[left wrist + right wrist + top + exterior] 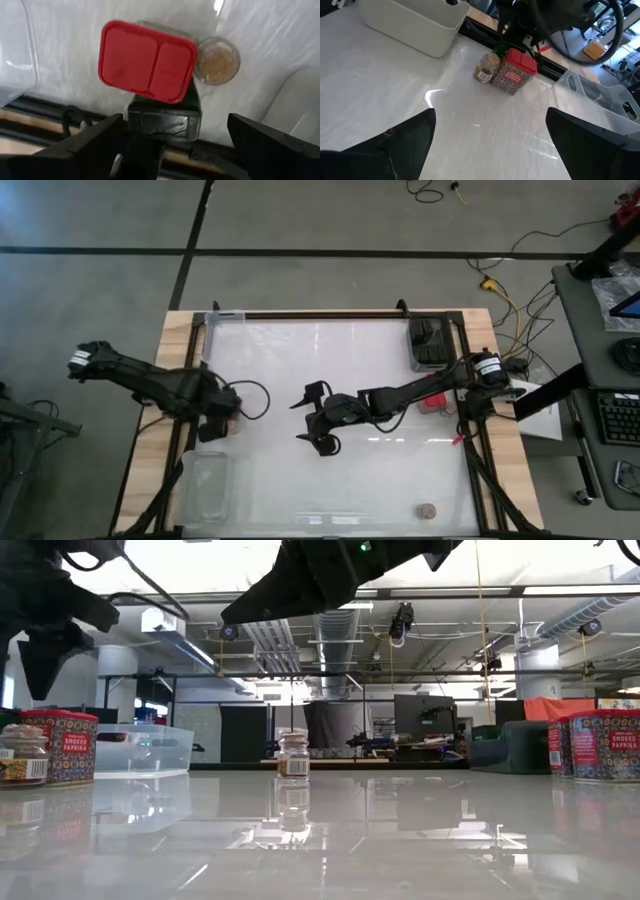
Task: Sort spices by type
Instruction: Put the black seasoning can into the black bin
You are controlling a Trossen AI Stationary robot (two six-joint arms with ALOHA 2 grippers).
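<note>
Four cameras: one overhead, one at tabletop level, one on each wrist.

The high view looks straight down from well above and takes in the whole table (pixel 300 480) and both arms. The low view sits at the surface, facing level across it into the room, with a small jar (pixel 293 754) ahead. The left wrist view looks steeply down, very close over a red-topped tin (pixel 146 62) and a tan-topped jar (pixel 216 61) touching it. The right wrist view faces across the table from farther off and shares that same pair, tin (pixel 515 71) and jar (pixel 487 67), with the left arm above them.
</note>
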